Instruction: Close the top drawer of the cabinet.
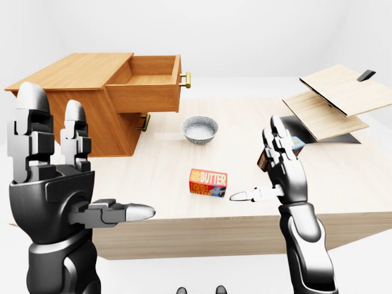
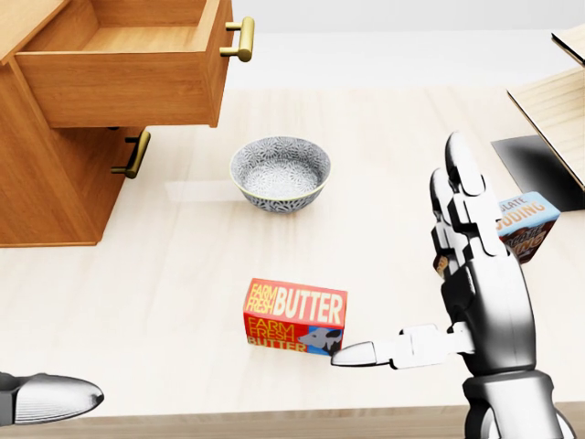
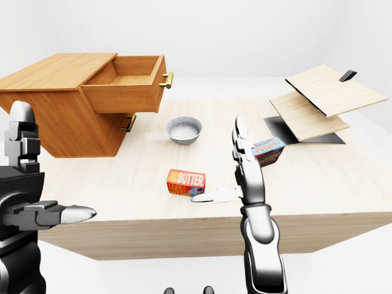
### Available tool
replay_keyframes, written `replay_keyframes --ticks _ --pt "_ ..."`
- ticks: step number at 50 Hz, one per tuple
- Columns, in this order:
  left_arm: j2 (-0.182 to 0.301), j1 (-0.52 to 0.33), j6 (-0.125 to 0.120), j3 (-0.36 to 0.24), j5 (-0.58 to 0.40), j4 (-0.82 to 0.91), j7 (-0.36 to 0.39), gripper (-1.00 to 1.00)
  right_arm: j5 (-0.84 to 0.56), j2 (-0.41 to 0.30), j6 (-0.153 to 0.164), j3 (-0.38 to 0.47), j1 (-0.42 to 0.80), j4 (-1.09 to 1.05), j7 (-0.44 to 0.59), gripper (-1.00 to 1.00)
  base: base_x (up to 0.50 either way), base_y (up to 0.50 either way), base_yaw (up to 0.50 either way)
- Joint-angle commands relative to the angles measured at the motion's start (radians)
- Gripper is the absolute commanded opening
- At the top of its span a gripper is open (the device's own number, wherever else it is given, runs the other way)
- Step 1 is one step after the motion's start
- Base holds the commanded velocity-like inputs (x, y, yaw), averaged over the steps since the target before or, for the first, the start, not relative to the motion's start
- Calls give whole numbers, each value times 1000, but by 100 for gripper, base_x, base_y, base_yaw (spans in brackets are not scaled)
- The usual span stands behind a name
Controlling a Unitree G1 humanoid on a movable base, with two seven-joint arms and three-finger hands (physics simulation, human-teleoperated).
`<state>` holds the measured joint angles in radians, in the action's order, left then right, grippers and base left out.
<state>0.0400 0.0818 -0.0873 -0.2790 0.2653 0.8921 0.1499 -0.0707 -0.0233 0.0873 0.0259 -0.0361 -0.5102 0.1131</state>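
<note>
Well above both hands, top drawer (image 1: 147,82) open, right robot hand (image 1: 278,165) spread

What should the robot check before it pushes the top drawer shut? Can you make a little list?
1. Is the top drawer open? Yes, pulled far out: ok to push.
2. Is the drawer empty? No object shows inside, but its near corner is hidden: cannot tell.
3. Are the hands free? Left hand and right hand are both open, holding nothing: ok.
4. Is a hand at the drawer? Neither touches it; both hover low in the left-eye view: not ok.
5. Is the way clear? The bowl and butter box sit on the table below and right of the drawer, not against it: ok.
</note>
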Motion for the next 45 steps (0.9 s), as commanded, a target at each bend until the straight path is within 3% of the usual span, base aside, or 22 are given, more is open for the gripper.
replay_keyframes --ticks 1,8,22,31,45 --pt "-4 7 0 0 -2 18 5 100 -8 0 0 -7 -9 -63 7 100 0 0 0" --pt "-5 9 0 3 -5 21 6 100 33 -1 0 3 -15 -95 38 100 14 0 0" --pt "-16 31 0 30 -29 39 16 100 25 -1 0 0 -25 -90 38 100 40 0 0" --pt "-17 28 0 18 -21 54 19 100 17 1 0 2 -29 -77 31 100 40 0 0" --pt "-16 20 0 19 -17 83 11 100 -1 4 0 -20 -60 -90 31 100 0 0 0"
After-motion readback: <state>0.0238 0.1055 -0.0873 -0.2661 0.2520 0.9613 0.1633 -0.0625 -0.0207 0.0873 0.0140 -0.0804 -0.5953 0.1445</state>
